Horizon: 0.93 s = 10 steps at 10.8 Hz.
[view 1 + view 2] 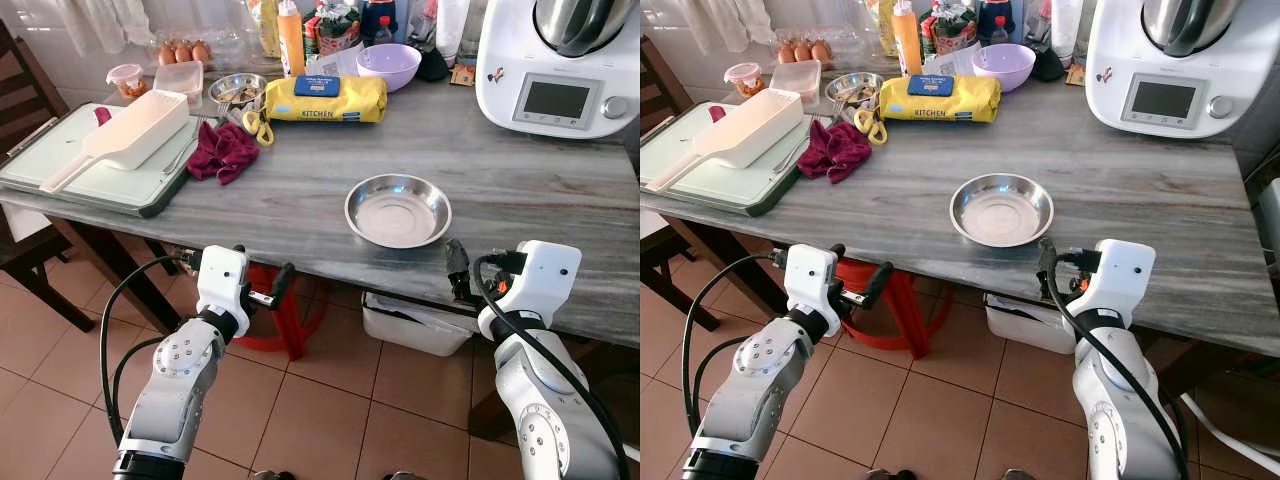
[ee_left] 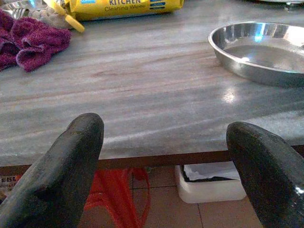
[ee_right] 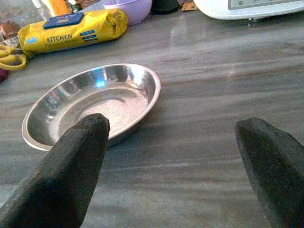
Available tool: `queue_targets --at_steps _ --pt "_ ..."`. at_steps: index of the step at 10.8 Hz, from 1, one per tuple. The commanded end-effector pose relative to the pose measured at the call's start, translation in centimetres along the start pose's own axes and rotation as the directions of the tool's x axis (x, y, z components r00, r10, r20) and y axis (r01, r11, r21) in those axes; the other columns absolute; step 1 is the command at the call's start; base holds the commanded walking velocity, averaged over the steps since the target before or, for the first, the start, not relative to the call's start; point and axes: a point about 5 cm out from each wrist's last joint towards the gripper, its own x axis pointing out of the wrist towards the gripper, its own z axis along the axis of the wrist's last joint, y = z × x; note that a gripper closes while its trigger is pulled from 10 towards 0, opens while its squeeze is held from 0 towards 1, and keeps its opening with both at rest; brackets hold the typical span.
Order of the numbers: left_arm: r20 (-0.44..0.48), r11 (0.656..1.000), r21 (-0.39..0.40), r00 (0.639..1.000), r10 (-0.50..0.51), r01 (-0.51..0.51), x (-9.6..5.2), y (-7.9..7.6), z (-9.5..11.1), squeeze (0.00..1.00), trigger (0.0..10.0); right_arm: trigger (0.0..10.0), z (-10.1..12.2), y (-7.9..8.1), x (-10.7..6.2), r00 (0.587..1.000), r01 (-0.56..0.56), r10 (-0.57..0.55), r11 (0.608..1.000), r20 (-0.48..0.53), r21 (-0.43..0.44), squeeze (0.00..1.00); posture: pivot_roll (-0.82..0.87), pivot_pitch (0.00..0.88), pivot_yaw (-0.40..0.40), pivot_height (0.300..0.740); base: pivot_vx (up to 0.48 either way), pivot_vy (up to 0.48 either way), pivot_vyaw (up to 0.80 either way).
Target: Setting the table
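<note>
A shallow round steel plate (image 1: pixel 398 210) lies empty on the grey wooden table (image 1: pixel 520 180), close to its front edge. My right gripper (image 3: pixel 173 128) is held open just above the table's front edge, a short way to the right of the plate (image 3: pixel 90 107), with nothing between its fingers. My left gripper (image 2: pixel 164 128) is open too and holds nothing. It hovers at the table's front edge, level with the top, well left of the plate (image 2: pixel 259 52). In the head views the left wrist (image 1: pixel 222 285) and the right wrist (image 1: pixel 540 275) both sit in front of the table.
A green tray (image 1: pixel 60 185) with a white scoop (image 1: pixel 130 135) fills the left end. A maroon cloth (image 1: pixel 222 152), yellow scissors (image 1: pixel 258 125), a yellow wipes pack (image 1: pixel 320 100), a purple bowl (image 1: pixel 388 65) and a white kitchen machine (image 1: pixel 555 65) stand further back. A red stool (image 1: pixel 285 310) and white bin (image 1: pixel 415 325) are under the table.
</note>
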Motion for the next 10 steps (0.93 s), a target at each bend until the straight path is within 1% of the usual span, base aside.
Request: queue_targets --at_steps 1,5,6,7,8,9,10 --pt "-0.016 1.0 0.015 1.0 0.005 -0.005 -0.1 0.2 -0.2 0.0 10.0 10.0 0.0 0.3 0.0 1.0 -0.018 0.018 1.0 0.004 0.001 0.0 -0.16 0.106 0.094 0.74 0.0 0.0 0.0" --pt "-0.016 1.0 0.015 1.0 0.005 -0.005 -0.1 0.2 -0.2 0.0 10.0 10.0 0.0 0.3 0.0 1.0 -0.018 0.018 1.0 0.004 0.001 0.0 -0.16 0.106 0.094 0.74 0.0 0.0 0.0" --pt "-0.003 0.999 0.024 0.999 0.036 -0.036 0.3 0.4 0.4 0.0 10.0 10.0 0.5 0.0 -0.2 0.998 -0.016 0.019 0.999 0.062 -0.048 0.0 -0.16 0.102 0.093 0.74 -0.292 0.0 0.0" --pt "0.024 0.996 0.031 0.997 0.077 -0.078 0.6 0.6 1.2 0.0 10.0 10.0 1.2 -0.5 -0.6 0.991 -0.002 0.022 0.988 0.13 -0.153 0.0 -0.16 0.102 0.093 0.74 -0.296 0.0 0.0" --pt "0.028 0.996 0.035 0.996 0.085 -0.086 0.7 0.7 1.3 0.0 10.0 10.0 1.3 -0.6 -0.6 0.99 0.004 0.021 0.984 0.139 -0.176 0.0 -0.16 0.103 0.093 0.74 -0.304 0.0 0.0" --pt "0.025 0.996 0.036 0.996 0.083 -0.084 0.7 0.6 1.2 0.0 10.0 10.0 1.2 -0.7 -0.7 0.99 0.011 0.014 0.983 0.137 -0.181 0.0 -0.16 0.103 0.093 0.74 -0.307 0.0 0.0" --pt "0.019 0.996 0.038 0.996 0.081 -0.082 0.6 0.6 1.1 0.0 10.0 10.0 1.0 -1.0 -0.6 0.992 0.04 -0.013 0.977 0.129 -0.208 0.0 -0.16 0.105 0.093 0.74 -0.307 0.0 0.0"
